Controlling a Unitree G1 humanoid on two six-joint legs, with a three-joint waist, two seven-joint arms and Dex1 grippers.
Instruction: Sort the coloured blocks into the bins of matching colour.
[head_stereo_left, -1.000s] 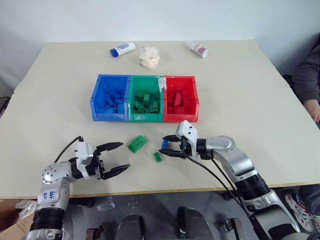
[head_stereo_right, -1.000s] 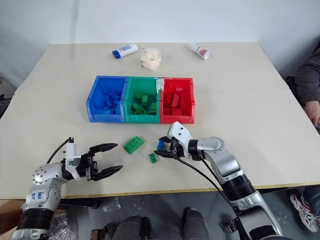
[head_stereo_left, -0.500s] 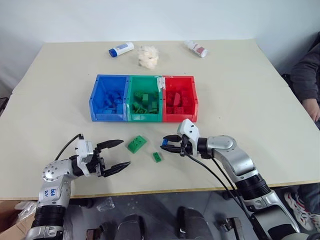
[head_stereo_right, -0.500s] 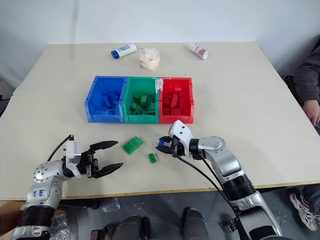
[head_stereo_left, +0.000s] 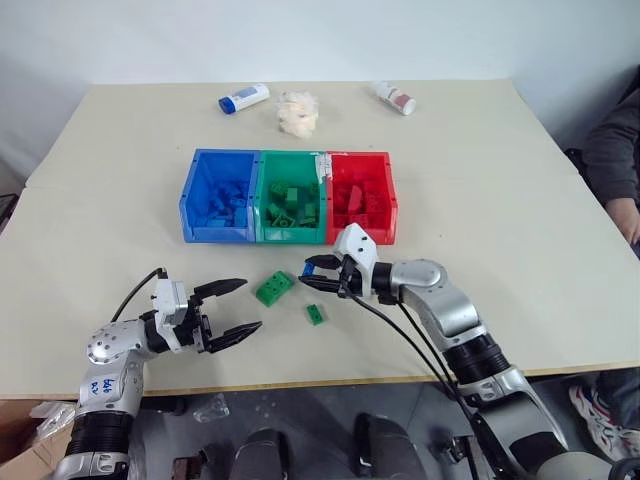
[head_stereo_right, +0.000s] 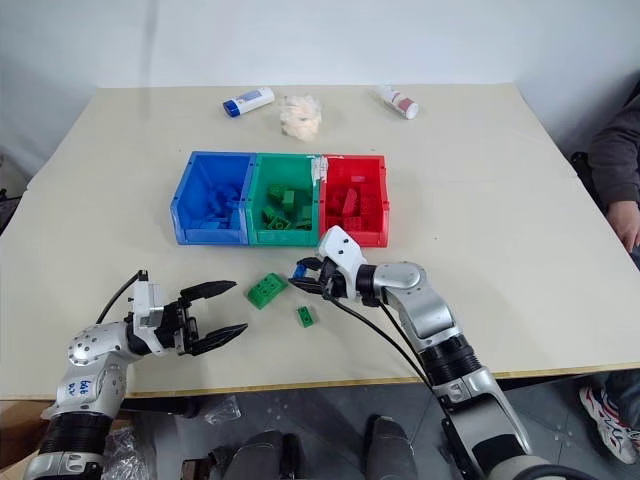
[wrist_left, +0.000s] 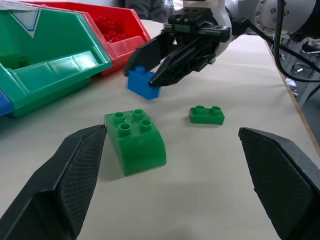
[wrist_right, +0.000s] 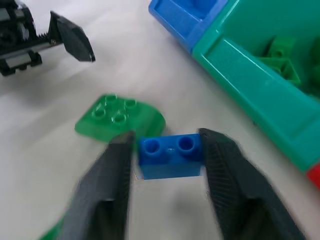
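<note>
Head view: the right gripper (head_stereo_left: 318, 276) is pinching a small blue block (head_stereo_left: 309, 271) just in front of the green bin (head_stereo_left: 292, 210); the left gripper (head_stereo_left: 232, 310) is gaping wide, holding nothing.

Left wrist view: two green blocks — one large (wrist_left: 135, 139), one flat (wrist_left: 207, 114) — are lying studs-up on the table (wrist_left: 240, 80).

Right wrist view: the blue block is showing two studs — no readable writing.

Left tool (head_stereo_left: 232, 310) spread wide; right tool (head_stereo_left: 312, 274) clamped, raised.
</note>
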